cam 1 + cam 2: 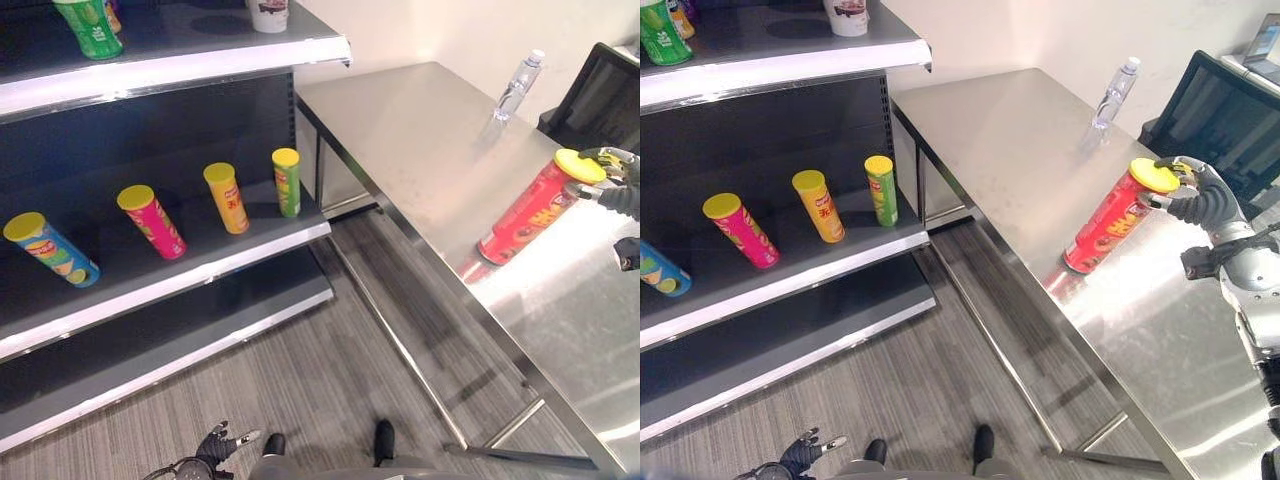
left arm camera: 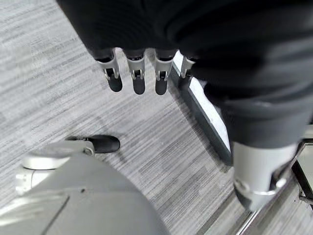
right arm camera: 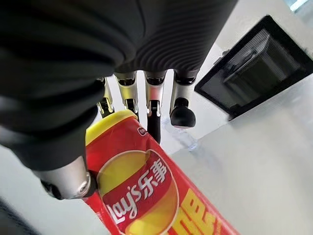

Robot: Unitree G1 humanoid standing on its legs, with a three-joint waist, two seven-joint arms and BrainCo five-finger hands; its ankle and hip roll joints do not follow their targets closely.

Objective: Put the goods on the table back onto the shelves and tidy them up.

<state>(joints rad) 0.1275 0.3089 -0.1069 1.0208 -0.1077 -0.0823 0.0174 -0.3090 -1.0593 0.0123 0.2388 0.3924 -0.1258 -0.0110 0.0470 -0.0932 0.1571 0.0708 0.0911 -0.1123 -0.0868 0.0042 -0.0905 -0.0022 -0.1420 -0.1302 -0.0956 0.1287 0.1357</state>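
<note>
On the steel table [image 1: 1020, 130], the red chip can [image 1: 1110, 225] stands upright at 3 o'clock, the right hand [image 1: 1195, 195] curled round its yellow-lidded top, fingertips partly hidden behind it. The left hand [image 2: 137, 73] hangs at 7 o'clock over the floor, fingers straight, holding nothing. Four cans stand on the middle shelf [image 1: 200, 275], the blue can [image 1: 50, 250] cut off in the right eye view.

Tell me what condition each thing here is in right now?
Red can: standing upright on the table, lid on, gripped at its top.
Right hand: fingers curled round the red can's top.
Left hand: hanging low over the floor, fingers relaxed, holding nothing.
Water bottle: upright on the steel table, cap on.
Four shelf cans: upright on the shelf, lids on.
</note>
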